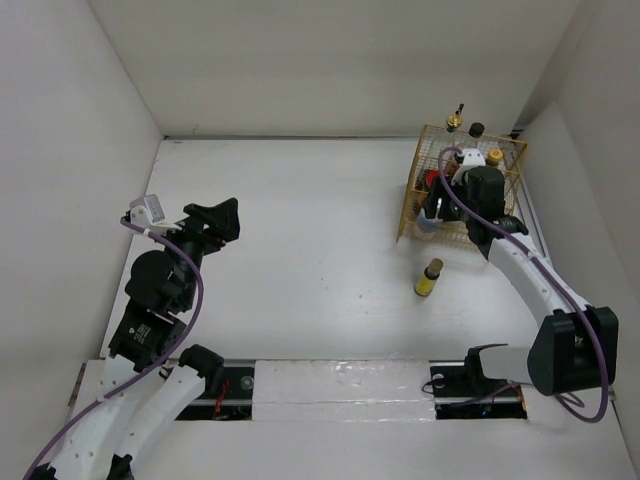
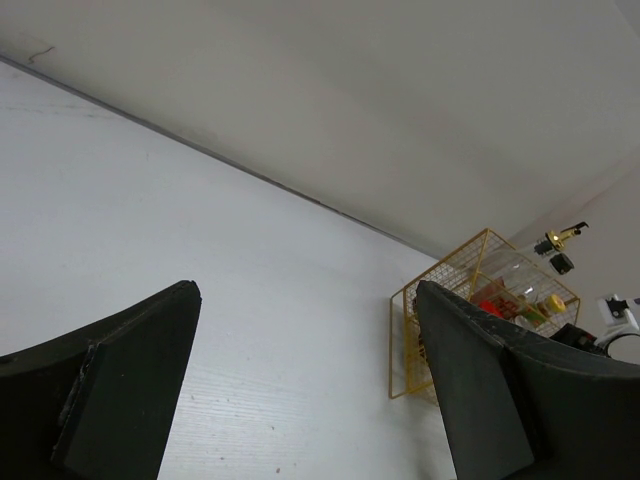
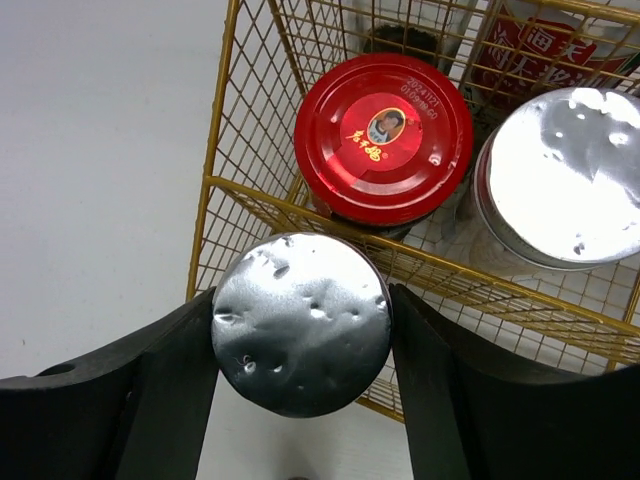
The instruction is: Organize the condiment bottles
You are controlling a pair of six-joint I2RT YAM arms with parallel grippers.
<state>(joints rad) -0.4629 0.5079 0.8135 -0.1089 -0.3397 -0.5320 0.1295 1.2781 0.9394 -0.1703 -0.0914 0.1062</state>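
My right gripper [image 3: 300,325] is opening around a silver-topped cylinder [image 3: 300,322] over the near rim of the gold wire basket [image 3: 300,205]. Inside the basket stand a red-lidded jar [image 3: 383,137], a second silver-topped cylinder [image 3: 560,175] and a red-labelled bottle [image 3: 545,40]. In the top view the gold-spouted bottle [image 1: 456,122] and a black-capped bottle [image 1: 476,128] are at the basket's far side. A small yellow bottle [image 1: 429,279] sits on the table in front of the basket [image 1: 412,200]. My left gripper [image 1: 215,220] is open and empty, far to the left.
The basket stands at the table's back right, close to the right wall. White walls enclose the table on the left, back and right. The left wrist view shows bare table between its fingers [image 2: 130,380] and the basket [image 2: 445,300] in the distance.
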